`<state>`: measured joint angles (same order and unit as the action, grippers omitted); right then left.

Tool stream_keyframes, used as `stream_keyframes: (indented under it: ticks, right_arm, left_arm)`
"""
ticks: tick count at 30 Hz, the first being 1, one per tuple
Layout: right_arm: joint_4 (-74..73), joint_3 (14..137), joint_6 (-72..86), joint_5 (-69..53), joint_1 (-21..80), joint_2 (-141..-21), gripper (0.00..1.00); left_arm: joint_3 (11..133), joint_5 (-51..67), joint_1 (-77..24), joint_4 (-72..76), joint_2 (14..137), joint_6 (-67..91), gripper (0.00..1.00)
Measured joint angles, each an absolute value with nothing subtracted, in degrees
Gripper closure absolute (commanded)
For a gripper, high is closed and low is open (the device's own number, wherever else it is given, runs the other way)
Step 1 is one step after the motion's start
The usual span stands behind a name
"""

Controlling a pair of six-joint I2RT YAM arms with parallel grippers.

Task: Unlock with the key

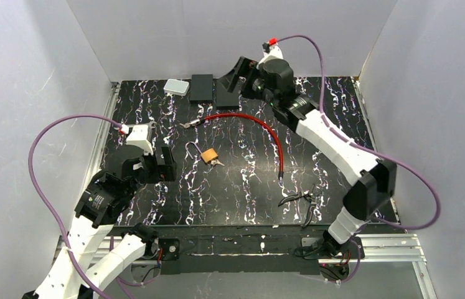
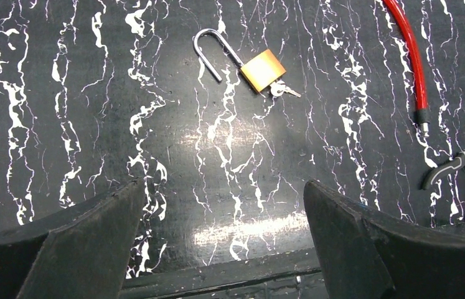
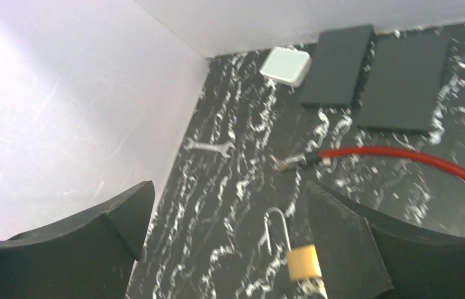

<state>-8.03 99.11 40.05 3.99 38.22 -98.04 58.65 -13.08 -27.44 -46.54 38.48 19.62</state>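
padlock (image 2: 263,70) upper-centre on desk (image 2: 93,124), shackle (image 2: 208,47) open, key (image 2: 284,91) seated | I judge unlock done, nothing left | left jaws and right jaws wide open, empty

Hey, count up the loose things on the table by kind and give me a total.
Padlock: 1
Key: 1
Red cable: 1
Pliers: 1
Wrench: 1
White box: 1
Black slabs: 2
Total: 8
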Motion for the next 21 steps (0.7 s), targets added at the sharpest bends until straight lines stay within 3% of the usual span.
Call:
stream_keyframes:
  ticks: [7, 15, 21]
  right_arm:
    - [-8.9, 82.1, 38.7, 7.7, 38.2, -85.8, 0.02]
    - [-10.3, 67.6, 39.7, 4.0, 38.0, -74.3, 0.02]
    - [-11.0, 61.8, 43.5, 1.9, 38.0, -66.2, 0.02]
  left_arm:
    - [59.1, -11.5, -27.4, -47.1, 39.5, 19.0, 0.02]
    - [58.9, -8.1, -27.4, -48.1, 38.9, 21.7, 0.02]
    - [60.9, -6.4, -27.4, -53.0, 37.7, 24.6, 0.02]
